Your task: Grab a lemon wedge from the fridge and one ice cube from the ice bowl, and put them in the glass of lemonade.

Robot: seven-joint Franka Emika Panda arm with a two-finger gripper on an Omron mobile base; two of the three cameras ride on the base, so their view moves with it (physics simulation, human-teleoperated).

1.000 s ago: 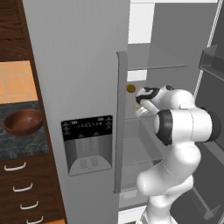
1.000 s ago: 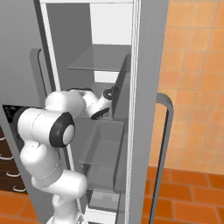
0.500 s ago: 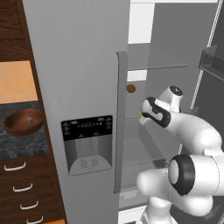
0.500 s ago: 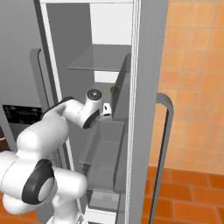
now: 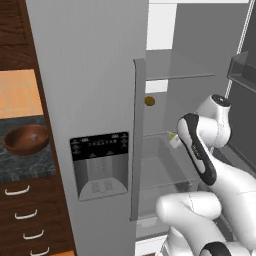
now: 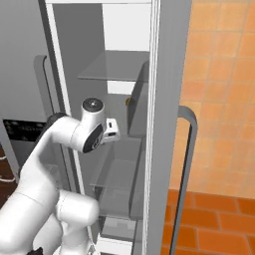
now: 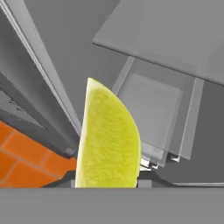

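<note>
Now, grip: the fingers [image 7: 107,186] are closed on the lemon wedge [image 7: 108,140], low and centre in the hand view.
Wedge in left base view: pale speck [image 5: 173,140], centre-right, inside the open fridge [image 5: 90,75].
Risk: a small piece like that may well slip, or clip a glass shelf [image 6: 115,67] or the door on the way out.
Long axis: upright in the hand view, pointed tip toward the upper left, curved edge right.
Ice bowl [image 5: 26,139]: left edge, on the bench.
</note>
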